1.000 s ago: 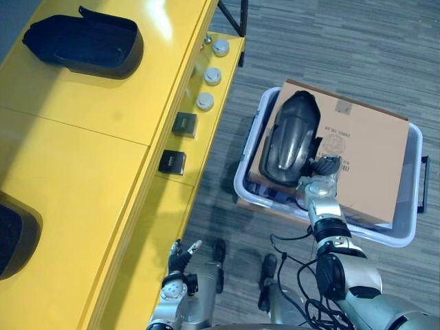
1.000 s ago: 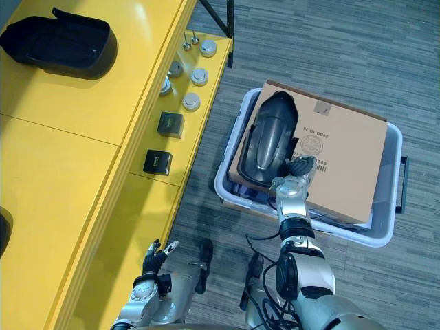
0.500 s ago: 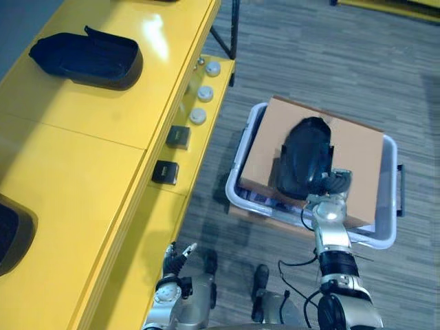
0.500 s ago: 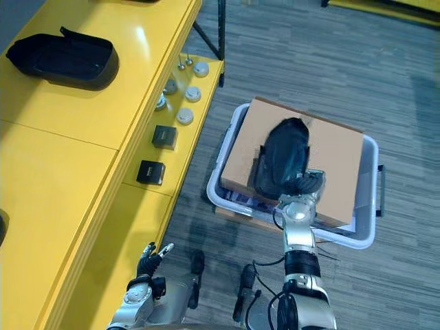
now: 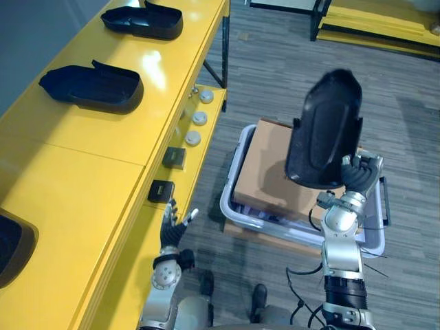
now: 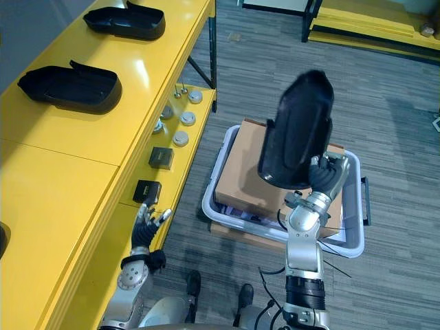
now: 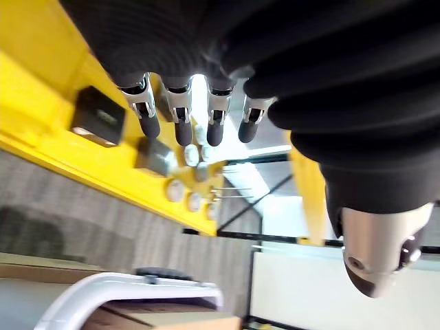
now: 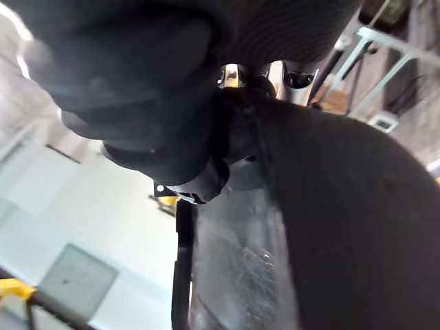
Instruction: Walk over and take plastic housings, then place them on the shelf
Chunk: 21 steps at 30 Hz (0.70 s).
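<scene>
My right hand (image 5: 359,177) is shut on the lower edge of a black plastic housing (image 5: 324,130) and holds it upright in the air above the cardboard box (image 5: 270,172). In the right wrist view the housing (image 8: 323,227) runs on past my curled fingers. Two more black housings (image 5: 94,84) (image 5: 143,20) lie on the yellow shelf top (image 5: 82,158), and a third (image 5: 12,244) shows at the left edge. My left hand (image 5: 170,225) is open with its fingers (image 7: 181,117) straight, low beside the shelf front, holding nothing.
The cardboard box sits in a white bin (image 5: 234,192) on the grey floor to the right of the shelf. A lower yellow ledge carries two small dark boxes (image 5: 161,190) (image 5: 174,157) and several round white parts (image 5: 199,118). Another yellow rack (image 5: 371,20) stands far back.
My right hand has lifted the housing off the cardboard box and stood it upright in the air. The camera has tilted up, showing more of the shelf. My left hand has risen a little.
</scene>
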Tool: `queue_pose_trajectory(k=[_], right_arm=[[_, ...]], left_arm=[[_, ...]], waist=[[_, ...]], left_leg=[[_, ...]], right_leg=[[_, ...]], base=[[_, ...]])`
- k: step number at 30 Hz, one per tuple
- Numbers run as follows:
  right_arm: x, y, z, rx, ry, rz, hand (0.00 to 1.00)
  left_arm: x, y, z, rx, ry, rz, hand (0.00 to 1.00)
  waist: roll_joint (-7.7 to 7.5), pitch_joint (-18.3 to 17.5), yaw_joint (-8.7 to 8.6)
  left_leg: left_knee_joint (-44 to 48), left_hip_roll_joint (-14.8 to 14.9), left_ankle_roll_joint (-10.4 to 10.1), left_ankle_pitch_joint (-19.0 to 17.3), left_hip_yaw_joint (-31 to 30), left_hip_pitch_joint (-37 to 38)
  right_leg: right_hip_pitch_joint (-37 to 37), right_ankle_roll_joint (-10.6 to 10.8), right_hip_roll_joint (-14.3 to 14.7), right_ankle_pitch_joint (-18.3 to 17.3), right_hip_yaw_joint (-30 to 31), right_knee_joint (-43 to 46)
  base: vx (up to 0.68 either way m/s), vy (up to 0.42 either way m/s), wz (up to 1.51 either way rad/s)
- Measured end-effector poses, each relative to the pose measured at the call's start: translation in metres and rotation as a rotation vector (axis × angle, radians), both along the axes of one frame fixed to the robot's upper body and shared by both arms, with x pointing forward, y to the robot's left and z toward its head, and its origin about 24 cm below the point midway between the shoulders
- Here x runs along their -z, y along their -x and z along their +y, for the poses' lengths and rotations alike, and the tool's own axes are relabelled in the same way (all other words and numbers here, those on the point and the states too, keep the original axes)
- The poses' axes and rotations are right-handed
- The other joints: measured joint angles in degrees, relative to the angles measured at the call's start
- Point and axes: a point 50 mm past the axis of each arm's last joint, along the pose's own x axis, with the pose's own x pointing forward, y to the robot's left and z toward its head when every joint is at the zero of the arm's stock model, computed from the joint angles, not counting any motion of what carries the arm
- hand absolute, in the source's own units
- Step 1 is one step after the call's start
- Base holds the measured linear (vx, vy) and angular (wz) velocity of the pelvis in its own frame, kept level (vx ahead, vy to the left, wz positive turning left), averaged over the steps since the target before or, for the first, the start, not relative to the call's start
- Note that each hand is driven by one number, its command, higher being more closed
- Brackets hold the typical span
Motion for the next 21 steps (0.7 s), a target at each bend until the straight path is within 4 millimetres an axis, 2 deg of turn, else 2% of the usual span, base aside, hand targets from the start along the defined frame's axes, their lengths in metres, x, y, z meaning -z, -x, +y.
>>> queue_pose_trajectory(k=[3, 9, 18, 21], right_arm=[[-0.014, 0.002, 0.022, -0.091, 0.039, -0.068, 1.00], [-0.030, 0.010, 0.062, -0.268, 0.125, -0.143, 1.00], [-0.035, 0.018, 0.106, -0.495, 0.193, -0.178, 1.00], [-0.036, 0.021, 0.113, -0.544, 0.203, -0.193, 1.00]], left_arm=[[-0.034, -0.009, -0.006, 0.008, 0.013, -0.155, 0.00], [-0.070, -0.025, -0.026, 0.057, 0.037, -0.320, 0.00], [-0.099, -0.038, -0.060, 0.187, 0.053, -0.426, 0.00], [-0.098, -0.038, -0.061, 0.175, 0.053, -0.413, 0.00]], waist=[[-0.11, -0.97, -0.30], [-0.06, -4.03, -1.27], [-0.05, -5.06, -1.81], [-0.07, -6.17, -2.50]], left_leg=[[-0.48, -0.07, 0.06, 0.04, -0.13, 0.84], [-1.68, -0.29, 0.35, 0.36, -0.01, 2.14], [-2.38, -0.22, 0.32, 0.70, 0.20, 3.21], [-3.82, -0.24, 0.35, 1.42, 0.24, 3.65]], right_leg=[[0.75, 0.01, 0.02, -0.01, -0.15, -0.29], [1.60, 0.02, 0.12, -0.01, -0.06, -0.73], [1.82, 0.01, 0.22, -0.01, 0.23, -0.76], [1.59, 0.00, 0.21, 0.00, 0.30, -0.77]], base=[[0.00, 0.002, 0.02], [0.00, 0.007, -0.02], [-0.01, 0.002, -0.01], [0.00, 0.000, 0.00]])
